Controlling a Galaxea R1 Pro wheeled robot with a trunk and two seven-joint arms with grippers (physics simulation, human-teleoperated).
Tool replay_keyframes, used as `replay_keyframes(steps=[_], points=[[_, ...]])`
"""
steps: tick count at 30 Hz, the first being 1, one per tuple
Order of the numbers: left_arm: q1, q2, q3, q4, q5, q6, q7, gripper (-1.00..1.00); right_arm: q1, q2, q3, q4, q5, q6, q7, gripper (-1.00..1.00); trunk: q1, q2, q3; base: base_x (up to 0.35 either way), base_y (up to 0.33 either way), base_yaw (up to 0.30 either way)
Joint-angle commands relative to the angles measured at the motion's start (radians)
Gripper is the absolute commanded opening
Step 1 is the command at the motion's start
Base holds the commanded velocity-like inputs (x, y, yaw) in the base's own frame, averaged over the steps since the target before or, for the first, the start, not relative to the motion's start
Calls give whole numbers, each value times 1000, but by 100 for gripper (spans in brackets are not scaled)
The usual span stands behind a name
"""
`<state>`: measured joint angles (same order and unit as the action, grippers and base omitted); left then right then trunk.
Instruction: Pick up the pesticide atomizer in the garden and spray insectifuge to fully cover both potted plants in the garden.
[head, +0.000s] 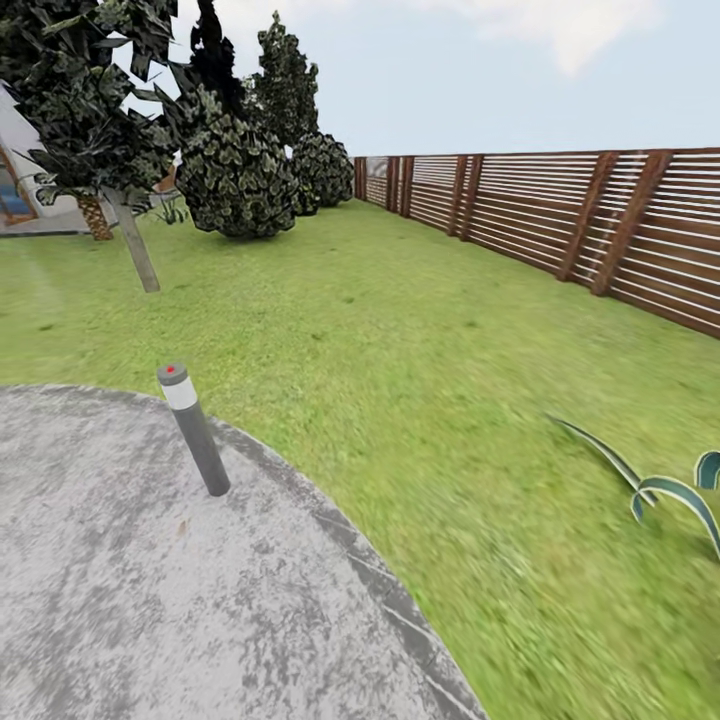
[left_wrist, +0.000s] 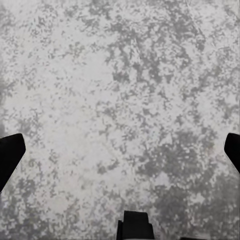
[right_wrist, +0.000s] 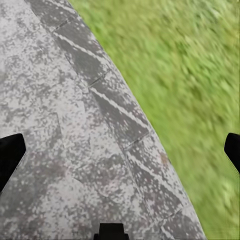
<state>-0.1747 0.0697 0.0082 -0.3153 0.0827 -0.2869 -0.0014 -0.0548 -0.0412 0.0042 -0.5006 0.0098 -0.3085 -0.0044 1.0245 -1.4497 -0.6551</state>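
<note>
The pesticide atomizer is out of view. At the right edge of the head view, long pointed green leaves of a low potted plant (head: 662, 487) rise from the lawn, cut off by the frame. My left gripper (left_wrist: 120, 150) hangs open over the mottled grey patio (left_wrist: 120, 90), with its dark fingertips (left_wrist: 10, 155) far apart and nothing between them. My right gripper (right_wrist: 120, 150) is also open and empty. It is above the patio's curved rim (right_wrist: 125, 130), where stone meets grass.
A short grey bollard light (head: 194, 430) with a red top stands tilted at the patio's edge (head: 330, 520). Green lawn (head: 400, 330) stretches ahead to a brown slatted fence (head: 560, 215) on the right. Dark trees and bushes (head: 235, 170) stand at the far left.
</note>
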Motion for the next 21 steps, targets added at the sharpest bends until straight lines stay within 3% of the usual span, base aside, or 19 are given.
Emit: replay_keyframes(steps=[1, 13, 21], points=[[-1, 0, -2, 1, 9, -3, 0, 100, 0, 0, 0, 0, 1, -3, 0, 100, 1, 0, -1, 340, 0, 82], [0, 1, -1, 1, 9, -3, 0, 100, 0, 0, -1, 0, 1, -3, 0, 100, 1, 0, -2, 340, 0, 28], [0, 1, -1, 1, 9, -3, 0, 100, 0, 0, -1, 0, 1, -3, -1, 100, 1, 0, -2, 339, -55, 222]])
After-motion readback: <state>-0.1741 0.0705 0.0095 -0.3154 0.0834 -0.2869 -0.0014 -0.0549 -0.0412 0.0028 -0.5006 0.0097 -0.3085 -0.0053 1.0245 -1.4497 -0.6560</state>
